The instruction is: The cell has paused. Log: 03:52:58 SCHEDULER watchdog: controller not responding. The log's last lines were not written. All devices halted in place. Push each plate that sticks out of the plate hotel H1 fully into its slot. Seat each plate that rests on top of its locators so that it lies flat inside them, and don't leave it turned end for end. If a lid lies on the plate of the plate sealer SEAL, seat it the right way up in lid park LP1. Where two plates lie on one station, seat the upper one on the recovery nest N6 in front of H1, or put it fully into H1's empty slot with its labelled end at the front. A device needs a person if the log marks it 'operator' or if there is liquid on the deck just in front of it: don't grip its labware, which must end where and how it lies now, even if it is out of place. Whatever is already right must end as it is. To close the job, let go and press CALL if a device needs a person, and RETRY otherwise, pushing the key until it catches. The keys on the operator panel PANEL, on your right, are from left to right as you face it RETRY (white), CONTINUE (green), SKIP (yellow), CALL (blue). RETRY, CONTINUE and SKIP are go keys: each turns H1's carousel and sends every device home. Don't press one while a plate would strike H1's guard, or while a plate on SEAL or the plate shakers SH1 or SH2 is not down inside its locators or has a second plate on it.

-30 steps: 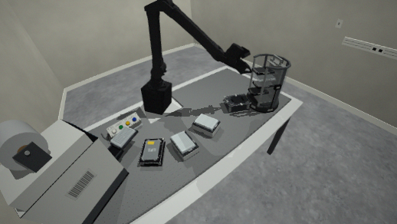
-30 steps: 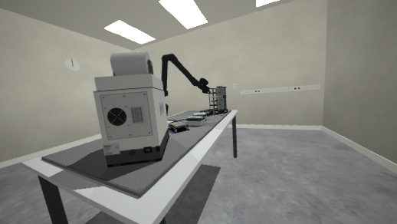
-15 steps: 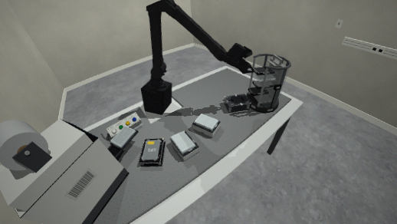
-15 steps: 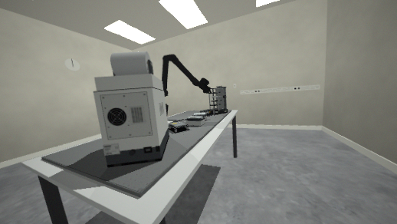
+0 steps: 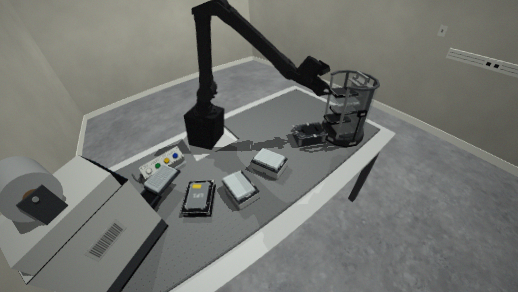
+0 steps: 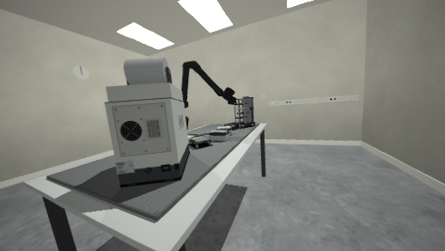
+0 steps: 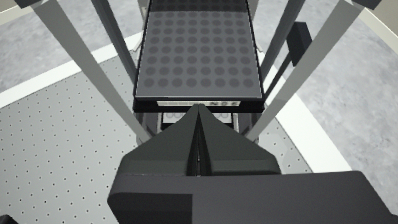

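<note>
The plate hotel H1 point(image 5: 345, 140) point(image 6: 246, 113) stands at the far right of the deck. In the wrist view its grey posts point(image 7: 75, 55) frame a dark well plate point(image 7: 200, 55) in an upper slot. The plate's labelled end point(image 7: 200, 103) faces me. My gripper point(image 7: 198, 112) point(image 5: 327, 90) point(image 6: 235, 101) is shut and empty. Its joined fingertips sit right at that labelled end, level with the slot. A white plate point(image 7: 175, 118) shows in the slot below, mostly hidden by my fingers. I cannot tell how far either plate sticks out.
The recovery nest N6 point(image 5: 307, 134) sits in front of H1. Two shakers with light plates point(image 5: 269, 161) point(image 5: 240, 187) stand mid-deck. Next to them is a dark station with a lid point(image 5: 198, 197). The sealer SEAL point(image 5: 75, 225) point(image 6: 146, 129), its plate point(image 5: 161, 179) and the PANEL point(image 5: 161, 162) are at the left.
</note>
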Controlling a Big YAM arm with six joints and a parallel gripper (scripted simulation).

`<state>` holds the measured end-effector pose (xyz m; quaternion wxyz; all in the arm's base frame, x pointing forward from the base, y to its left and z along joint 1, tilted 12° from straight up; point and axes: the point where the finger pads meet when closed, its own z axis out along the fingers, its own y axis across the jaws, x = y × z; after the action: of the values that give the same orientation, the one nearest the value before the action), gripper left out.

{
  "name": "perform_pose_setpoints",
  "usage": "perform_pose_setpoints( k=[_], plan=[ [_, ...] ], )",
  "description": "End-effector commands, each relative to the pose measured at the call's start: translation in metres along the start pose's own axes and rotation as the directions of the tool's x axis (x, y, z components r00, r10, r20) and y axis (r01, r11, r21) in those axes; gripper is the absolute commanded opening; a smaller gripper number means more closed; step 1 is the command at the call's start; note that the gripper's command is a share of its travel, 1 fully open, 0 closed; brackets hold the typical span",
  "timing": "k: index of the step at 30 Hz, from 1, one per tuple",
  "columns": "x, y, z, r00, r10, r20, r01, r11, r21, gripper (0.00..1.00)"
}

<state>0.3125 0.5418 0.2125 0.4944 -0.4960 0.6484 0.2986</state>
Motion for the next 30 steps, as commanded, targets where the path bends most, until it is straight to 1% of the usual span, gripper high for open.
perform_pose_setpoints(
  k=[1, 8, 9, 12, 18, 25, 26, 30],
  plan=[
    [-0.027, 0.001, 0.011, 1.000, 0.006, 0.030, -0.006, 1.000, -0.003, 0.00],
    [-0.028, 0.002, 0.013, 1.000, 0.006, 0.030, -0.005, 1.000, -0.004, 0.00],
    [-0.038, 0.001, 0.008, 0.999, 0.003, 0.048, -0.003, 1.000, -0.001, 0.00],
    [-0.028, 0.002, 0.015, 1.000, 0.006, 0.029, -0.006, 1.000, -0.004, 0.00],
    [-0.033, 0.001, 0.016, 0.999, 0.005, 0.034, -0.005, 1.000, -0.002, 0.00],
    [-0.031, 0.002, 0.020, 1.000, 0.006, 0.029, -0.006, 1.000, -0.005, 0.00],
    [-0.042, -0.001, 0.014, 0.999, 0.003, 0.048, -0.004, 1.000, 0.002, 0.00],
    [-0.032, 0.002, 0.022, 1.000, 0.006, 0.029, -0.006, 1.000, -0.004, 0.00]
  ],
)
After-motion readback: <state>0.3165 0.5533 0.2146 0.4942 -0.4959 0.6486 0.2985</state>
